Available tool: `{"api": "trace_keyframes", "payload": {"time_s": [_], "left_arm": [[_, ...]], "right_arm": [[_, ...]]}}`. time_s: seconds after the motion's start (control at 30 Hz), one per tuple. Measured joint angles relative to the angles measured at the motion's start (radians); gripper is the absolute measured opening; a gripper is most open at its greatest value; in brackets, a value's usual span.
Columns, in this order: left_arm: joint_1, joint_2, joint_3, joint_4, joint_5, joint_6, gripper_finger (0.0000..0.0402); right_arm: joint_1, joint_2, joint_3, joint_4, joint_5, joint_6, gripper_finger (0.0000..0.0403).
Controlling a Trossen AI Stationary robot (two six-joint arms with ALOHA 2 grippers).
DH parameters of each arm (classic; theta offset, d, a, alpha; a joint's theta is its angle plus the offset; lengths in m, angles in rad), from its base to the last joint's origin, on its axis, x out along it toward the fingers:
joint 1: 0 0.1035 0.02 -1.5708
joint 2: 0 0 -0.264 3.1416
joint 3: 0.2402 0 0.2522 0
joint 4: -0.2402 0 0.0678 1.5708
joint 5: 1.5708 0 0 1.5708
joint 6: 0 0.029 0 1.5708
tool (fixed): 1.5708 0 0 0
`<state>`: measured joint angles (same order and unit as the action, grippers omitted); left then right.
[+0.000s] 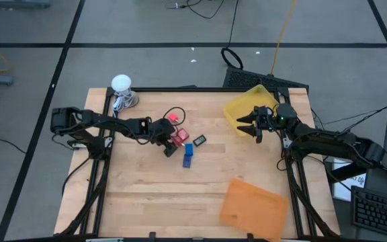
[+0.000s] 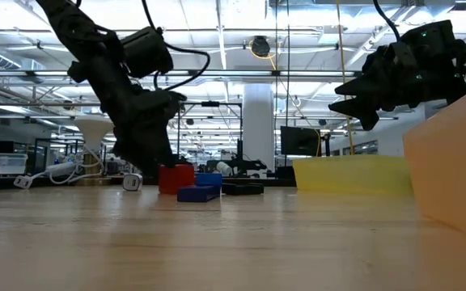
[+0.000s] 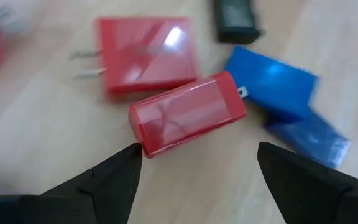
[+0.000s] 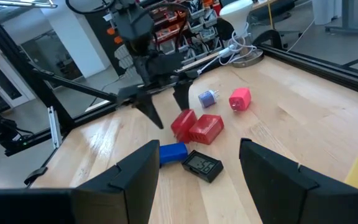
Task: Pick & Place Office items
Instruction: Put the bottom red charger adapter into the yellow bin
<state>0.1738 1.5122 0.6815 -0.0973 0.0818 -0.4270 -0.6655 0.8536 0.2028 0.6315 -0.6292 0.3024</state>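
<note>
This is a robotics lab set in a big open industrial hall. The low view looks past the wooden table [image 2: 217, 242] into a long room with rows of ceiling strip lights [image 2: 217, 32], a white pillar [image 2: 259, 121], dark monitors [image 2: 299, 139] and equipment racks [image 4: 185, 25]. From above, the floor is grey with dark taped lines [image 1: 66, 54], and cables [image 1: 213, 10] trail across it. A black metal frame [image 1: 99, 175] edges the table, and a keyboard [image 1: 378, 212] sits beyond its right edge.
</note>
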Motion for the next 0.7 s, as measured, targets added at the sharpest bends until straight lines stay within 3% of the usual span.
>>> {"api": "trace_keyframes", "payload": {"time_s": [0.2,0.37,0.5,0.7], "left_arm": [[-0.03,-0.001,0.0,0.088,-0.026,0.199,0.0321],[-0.063,-0.001,0.0,0.1,-0.165,0.437,0.0321],[-0.086,0.007,0.0,0.162,-0.245,0.469,0.0321],[-0.092,0.092,0.0,0.316,-0.2,0.504,0.0321]], "right_arm": [[0.0,0.0,0.0,-0.012,0.0,0.0,0.0212],[0.0,0.0,0.0,-0.016,0.0,0.0,0.0212],[0.0,0.0,0.0,-0.016,0.0,-0.002,0.0212],[0.0,0.0,0.0,-0.016,0.0,-0.003,0.0212]]}}
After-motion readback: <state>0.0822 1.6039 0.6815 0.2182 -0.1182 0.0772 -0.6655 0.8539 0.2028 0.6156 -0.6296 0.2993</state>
